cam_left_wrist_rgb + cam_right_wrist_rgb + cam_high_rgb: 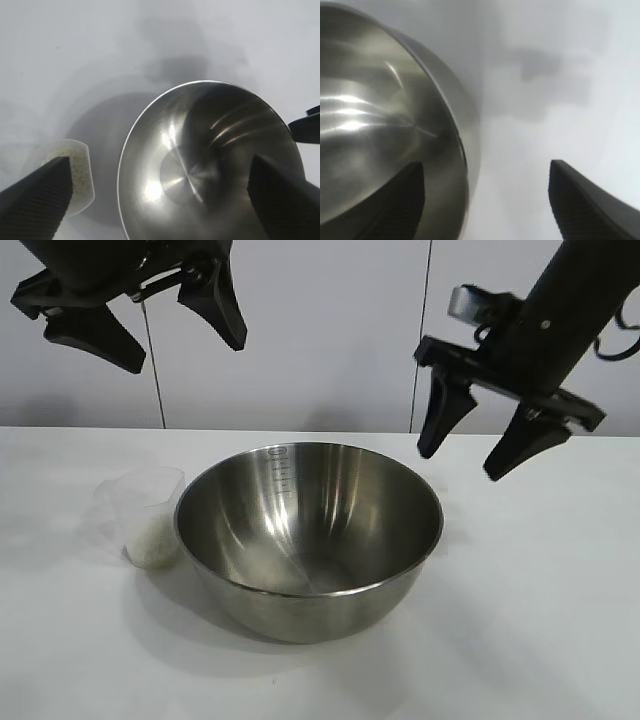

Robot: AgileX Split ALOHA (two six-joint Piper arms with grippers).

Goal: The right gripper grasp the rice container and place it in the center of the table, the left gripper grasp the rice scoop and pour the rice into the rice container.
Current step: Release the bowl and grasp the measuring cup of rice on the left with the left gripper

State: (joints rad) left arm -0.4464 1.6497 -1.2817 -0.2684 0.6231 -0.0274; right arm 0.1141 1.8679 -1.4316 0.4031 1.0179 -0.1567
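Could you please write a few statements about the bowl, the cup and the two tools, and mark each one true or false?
1. The rice container stands upright on the table. True.
2. The right tool grips the container's rim. False: it hangs open above the rim, holding nothing.
3. The rice is inside the rice scoop. True.
4. The left tool holds the scoop. False: it hangs open above it, empty.
5. The scoop lies tipped over. False: it stands upright beside the container.
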